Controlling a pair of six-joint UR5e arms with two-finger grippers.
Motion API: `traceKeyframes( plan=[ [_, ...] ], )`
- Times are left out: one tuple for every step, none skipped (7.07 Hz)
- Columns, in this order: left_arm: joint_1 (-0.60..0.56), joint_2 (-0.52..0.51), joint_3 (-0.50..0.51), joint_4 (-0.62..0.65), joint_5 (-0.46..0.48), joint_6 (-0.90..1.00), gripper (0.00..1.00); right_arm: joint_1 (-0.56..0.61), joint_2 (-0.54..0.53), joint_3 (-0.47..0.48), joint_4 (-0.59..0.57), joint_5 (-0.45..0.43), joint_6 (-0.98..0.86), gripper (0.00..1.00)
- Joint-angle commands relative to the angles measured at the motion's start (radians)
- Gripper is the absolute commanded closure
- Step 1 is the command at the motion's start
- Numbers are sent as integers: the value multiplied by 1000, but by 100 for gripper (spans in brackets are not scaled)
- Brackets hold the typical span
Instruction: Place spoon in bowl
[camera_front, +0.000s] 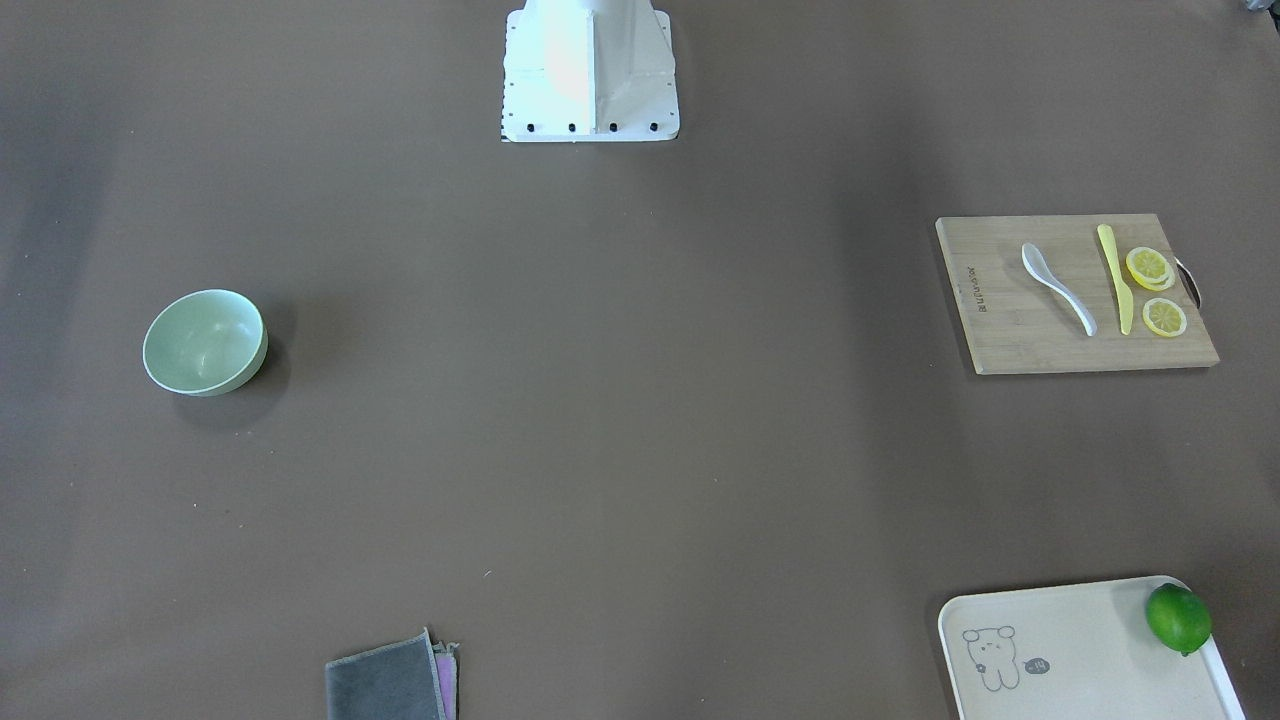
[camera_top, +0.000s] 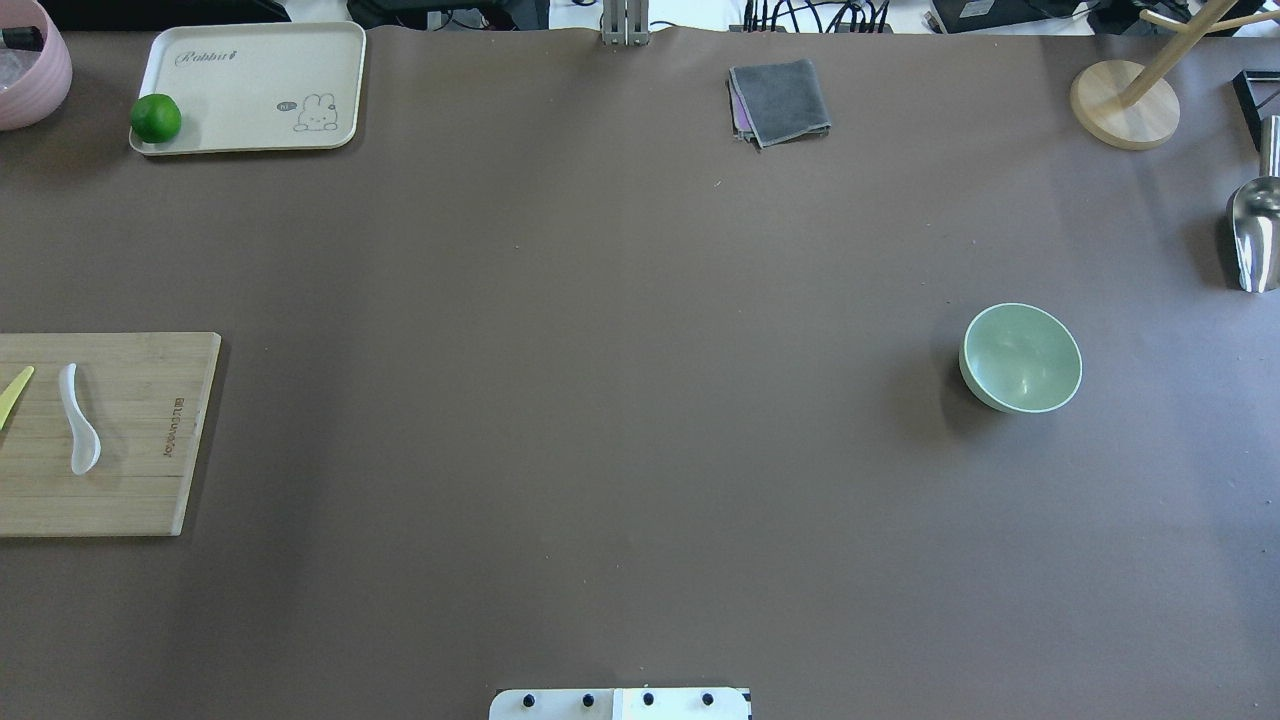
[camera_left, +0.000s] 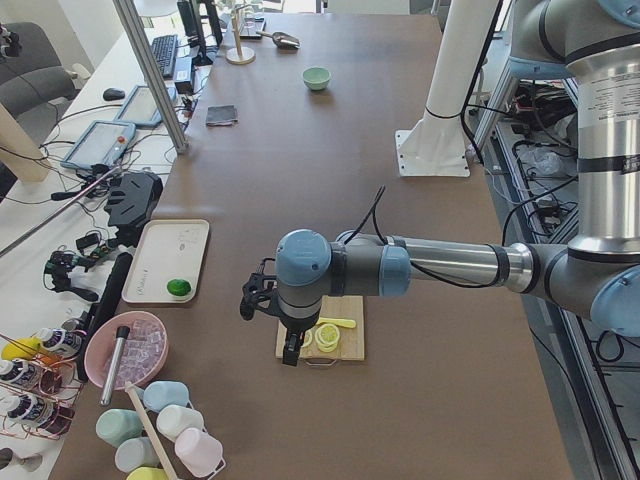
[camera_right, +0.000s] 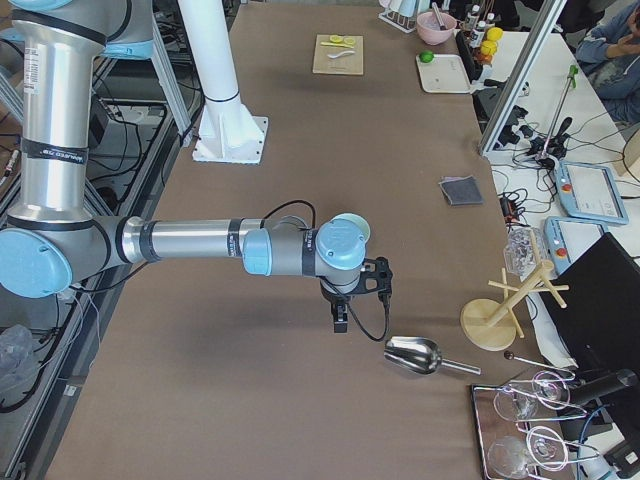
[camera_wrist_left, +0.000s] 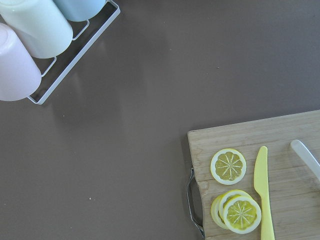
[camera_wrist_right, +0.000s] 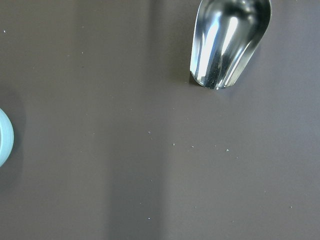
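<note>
Left gripper (camera_left: 291, 352) by cutting board (camera_front: 1000, 340) end, spoon (camera_front: 1058, 288) just beyond, bowl (camera_front: 205, 340) far off. It's empty, as is right gripper; can't tell whether either is open or closed. Tray (camera_top: 250, 90) reads "Rabbit".

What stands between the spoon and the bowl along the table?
Nothing visible does. The spoon lies on the cutting board beside the yellow knife. Only bare table stretches from the board across to the empty bowl on the robot's right side.

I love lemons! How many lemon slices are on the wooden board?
4. One lemon slice lies alone on the wooden board, beside the yellow knife. Three more overlap nearby: the top slice partly covers the others. Another could hide underneath.
</note>
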Motion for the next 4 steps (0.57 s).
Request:
traceKeyframes(
  plan=[
    [4, 6, -22, 7, -2, 5, 2, 0, -8, 1, 0, -1, -1, 0],
    [4, 9, -22, 5, -2, 8, 2, 0, -8, 1, 0, -2, -1, 0],
    [4, 10, -20, 3, 3, 6, 2, 0, -8, 1, 0, -2, 1, 0],
    [4, 12, -22, -1, 1, 8, 2, 0, -8, 1, 0, -2, 1, 0]
  ],
)
